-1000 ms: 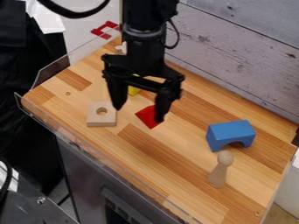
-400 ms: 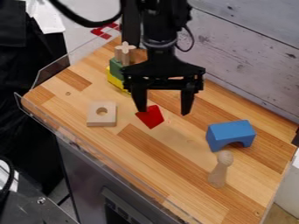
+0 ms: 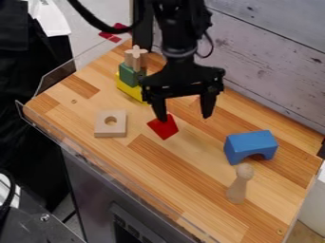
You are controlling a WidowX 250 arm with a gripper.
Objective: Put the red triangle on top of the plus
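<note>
Camera view: red triangle (image 3: 164,130) below end effector (image 3: 184,118)

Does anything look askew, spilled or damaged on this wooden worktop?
No, nothing stands out. The wooden plus sits on the green block, itself on the yellow block; the red piece lies beneath the open gripper, and I see no spill.

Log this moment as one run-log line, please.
end effector: open, near red block | red block: on table | plus: atop green block | red block on plus: not yet
</note>
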